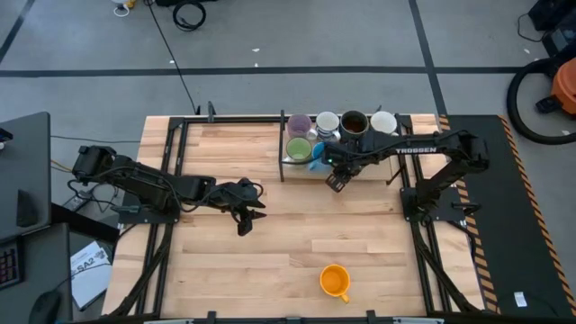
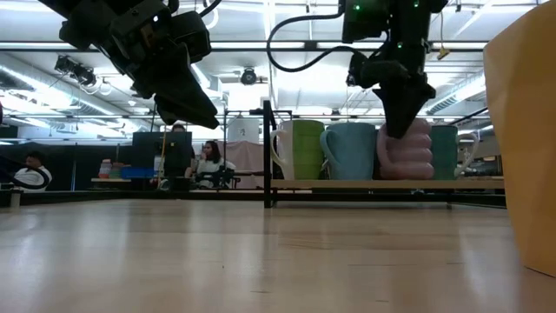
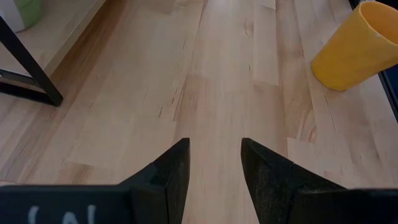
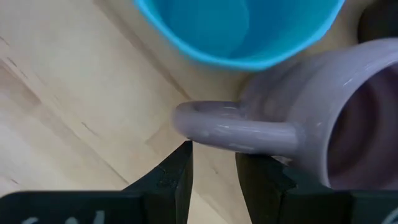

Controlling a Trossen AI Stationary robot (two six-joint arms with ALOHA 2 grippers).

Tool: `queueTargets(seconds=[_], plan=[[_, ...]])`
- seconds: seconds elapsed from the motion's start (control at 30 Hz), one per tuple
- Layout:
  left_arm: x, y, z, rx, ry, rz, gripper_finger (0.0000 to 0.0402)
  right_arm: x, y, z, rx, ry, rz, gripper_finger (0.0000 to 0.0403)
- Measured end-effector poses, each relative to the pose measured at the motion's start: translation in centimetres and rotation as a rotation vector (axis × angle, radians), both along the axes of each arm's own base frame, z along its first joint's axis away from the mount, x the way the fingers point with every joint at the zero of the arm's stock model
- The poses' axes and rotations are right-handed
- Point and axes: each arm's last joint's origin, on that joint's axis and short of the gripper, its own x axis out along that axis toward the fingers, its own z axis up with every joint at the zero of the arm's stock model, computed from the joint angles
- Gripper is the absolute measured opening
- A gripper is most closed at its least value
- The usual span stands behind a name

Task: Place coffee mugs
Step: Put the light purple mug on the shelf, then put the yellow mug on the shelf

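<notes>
While its two fingers stand a little apart with nothing between them, the right end effector (image 4: 213, 163) hangs just in front of the handle of the lavender mug (image 4: 336, 118), the fingertips close under the handle loop but not closed on it. In the high view this end effector (image 1: 337, 183) sits at the front edge of the rack (image 1: 283, 144) near the bench's far edge, with the right arm reaching in from the bench's right side. Beside the lavender mug stands the blue mug (image 4: 236, 28), just beside it in the rack's front row. The rack also carries the green mug (image 1: 298, 148) in its front row, and a lilac mug (image 1: 300, 124), a white mug (image 1: 328, 121), the dark mug (image 1: 353, 122) and a second white mug (image 1: 383, 121) along its back row.

The left end effector (image 3: 214, 163) hovers over bare wood near the middle of the bench, left of centre, its fingers parted and holding nothing. The orange mug (image 1: 335, 281) stands alone near the bench's front edge, well apart from both end effectors and from the rack.

Beyond the bench (image 1: 270, 234), the low view shows a person (image 2: 208, 161) seated at a desk in the room.
</notes>
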Motion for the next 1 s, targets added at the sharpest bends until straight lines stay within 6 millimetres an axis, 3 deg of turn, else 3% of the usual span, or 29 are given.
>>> queueTargets(seconds=[0.5,0.73,1.0], plan=[[0.0,0.0,0.0,0.000,0.000,0.000,0.0151,-0.3,0.1,0.6,0.045,-0.035,0.027,0.0126],[0.0,0.0,0.0,0.000,0.000,0.000,0.0151,-1.7,2.2,3.0,0.103,-0.151,0.050,0.0126],[0.0,0.0,0.0,0.000,0.000,0.000,0.0151,-2.2,5.9,5.1,0.213,-0.314,0.228,0.0126]])
